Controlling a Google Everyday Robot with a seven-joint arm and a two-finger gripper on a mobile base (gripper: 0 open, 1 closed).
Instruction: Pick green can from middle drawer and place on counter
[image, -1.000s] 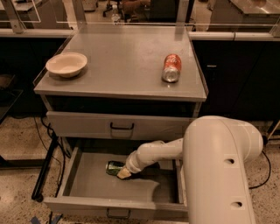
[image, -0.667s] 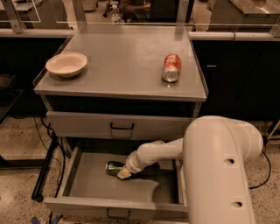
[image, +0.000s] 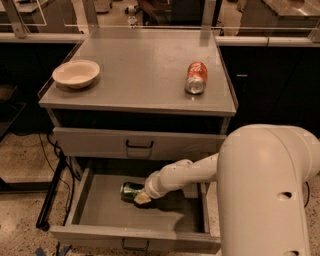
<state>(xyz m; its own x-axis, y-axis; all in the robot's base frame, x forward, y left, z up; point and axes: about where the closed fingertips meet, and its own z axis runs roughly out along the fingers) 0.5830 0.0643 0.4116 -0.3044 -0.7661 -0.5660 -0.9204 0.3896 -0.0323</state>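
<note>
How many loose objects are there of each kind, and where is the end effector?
Cans: 2, the green can in the open middle drawer and the orange-red can lying on the counter.
Bowls: 1, the bowl on the counter.
Total: 3.
The end effector is inside the drawer, right beside the green can.

1. The counter (image: 145, 75) is smooth, matt grey metal with a faint sheen at its far end.
2. The middle drawer (image: 107, 212) is dull grey sheet metal. The drawer front (image: 95, 142) above it looks the same and has a dark bar handle (image: 139, 145).
3. The green can (image: 130, 190) is glossy dark metal.
4. The orange-red can (image: 196, 77) is shiny, with a silvery end.
5. The bowl (image: 76, 74) is matt cream.
6. The arm (image: 190, 172) has a smooth off-white plastic shell. Its gripper (image: 142, 198), pale tan, is inside the middle drawer against the green can.
7. The floor (image: 20, 165) looks like speckled stone.
</note>
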